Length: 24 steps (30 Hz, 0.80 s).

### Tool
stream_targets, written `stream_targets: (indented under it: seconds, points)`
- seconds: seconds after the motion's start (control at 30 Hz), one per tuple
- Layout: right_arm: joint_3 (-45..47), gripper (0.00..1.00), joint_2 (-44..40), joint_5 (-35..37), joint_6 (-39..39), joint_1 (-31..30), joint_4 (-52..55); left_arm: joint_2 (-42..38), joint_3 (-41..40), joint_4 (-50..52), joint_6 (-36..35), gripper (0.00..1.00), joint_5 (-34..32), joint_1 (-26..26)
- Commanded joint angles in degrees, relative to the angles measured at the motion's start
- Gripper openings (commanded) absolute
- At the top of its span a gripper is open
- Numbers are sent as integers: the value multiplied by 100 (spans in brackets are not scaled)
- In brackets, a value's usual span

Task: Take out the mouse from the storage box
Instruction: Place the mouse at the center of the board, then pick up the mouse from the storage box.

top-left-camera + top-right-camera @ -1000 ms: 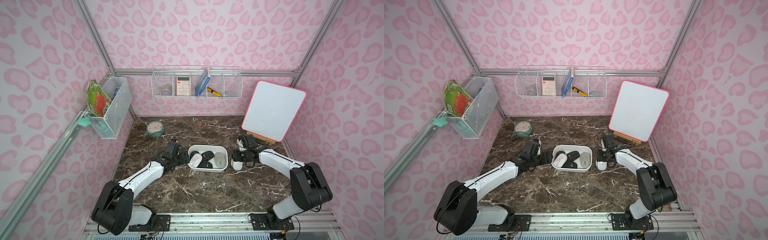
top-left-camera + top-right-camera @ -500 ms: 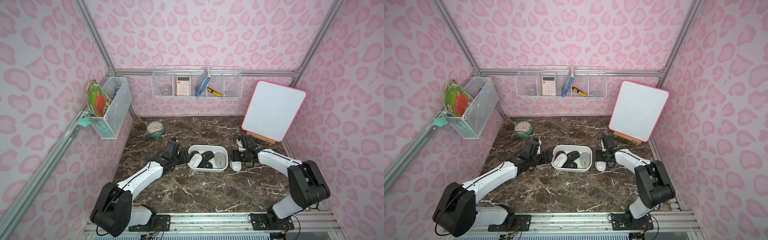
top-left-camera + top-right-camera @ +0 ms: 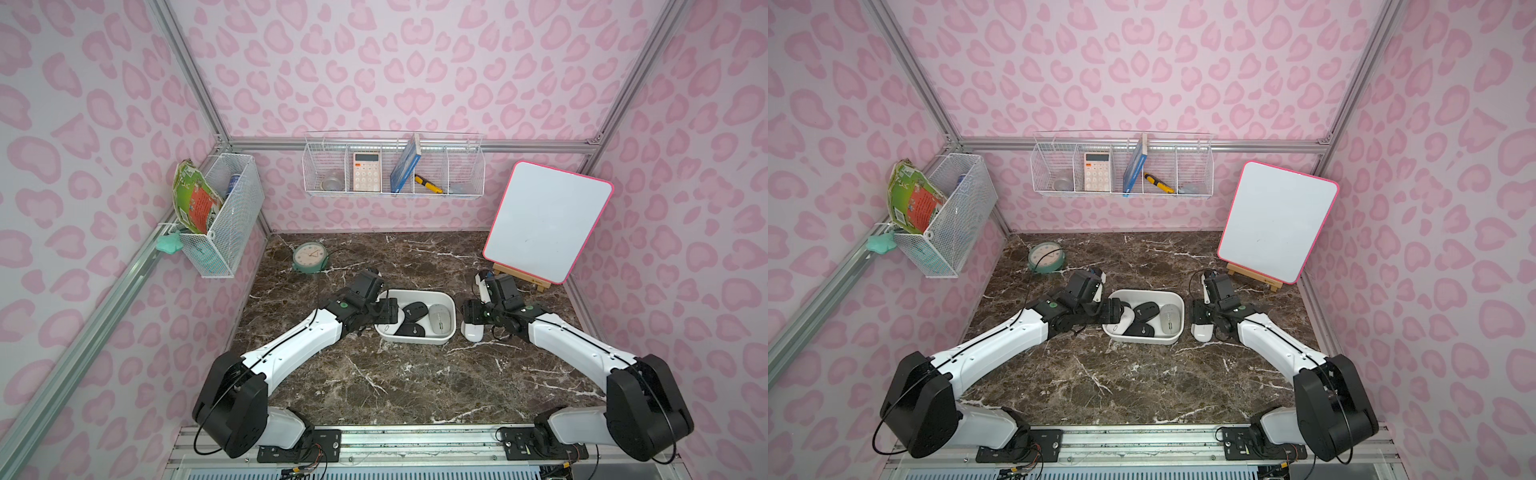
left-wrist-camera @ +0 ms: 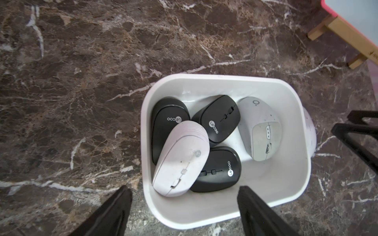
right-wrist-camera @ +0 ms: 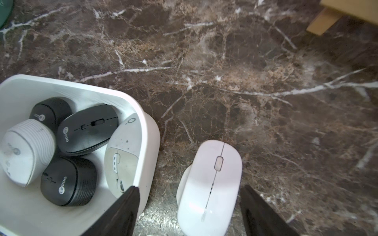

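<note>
Right wrist view: one white mouse [image 5: 210, 183] out, flat on the surface [image 5: 266, 81] just beside the box [image 5: 152, 132]; right pincer [image 5: 189, 190] apart around it, not touching. Box holds five mice — three black, one ribbed white, one grey. Left pincer [image 4: 184, 189] apart, in the air above the box's left end. Risk: a careless right lift could nudge the freed mouse.

Five mice [image 3: 440, 318] lay in the storage box [image 3: 415, 292] mid-surface [image 3: 415, 382]; a sixth mouse [image 3: 473, 331] sat just beside it at three o'clock, clock [image 3: 309, 257] at ten, whiteboard [image 3: 546, 220] at two.
</note>
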<state>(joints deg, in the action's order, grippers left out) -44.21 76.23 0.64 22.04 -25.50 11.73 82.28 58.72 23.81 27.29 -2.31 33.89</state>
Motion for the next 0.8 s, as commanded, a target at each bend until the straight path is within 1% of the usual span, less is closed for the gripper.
stream_targets:
  seconds: [0.0,0.07,0.13,0.3,0.5,0.6,0.77]
  points:
    - [427,80,-402,333,52,-22,-713,212,277,552,-290,86,-488,210]
    - [796,80,-662,252,15,-18,-1203,446,523,745,-422,86,-694,347]
    - [987,80,-827,186,51,-20,-1442,683,781,970,-498,86,-791,405]
    - [1240,81,-1070,122,-23,-34,-1759,1158,1122,1050,-623,86,-675,419]
    - [1676,82,-1408,287,-115,-32,-2227,1697,1537,1259,-758,86,-664,421]
    - [1878,82,-1538,315,-118,-34,-2483,1875,1621,1284,-778,86,-563,425]
    - [2021,82,-1575,334,-92,-33,-2652,2148,1746,1415,-758,88,-641,426]
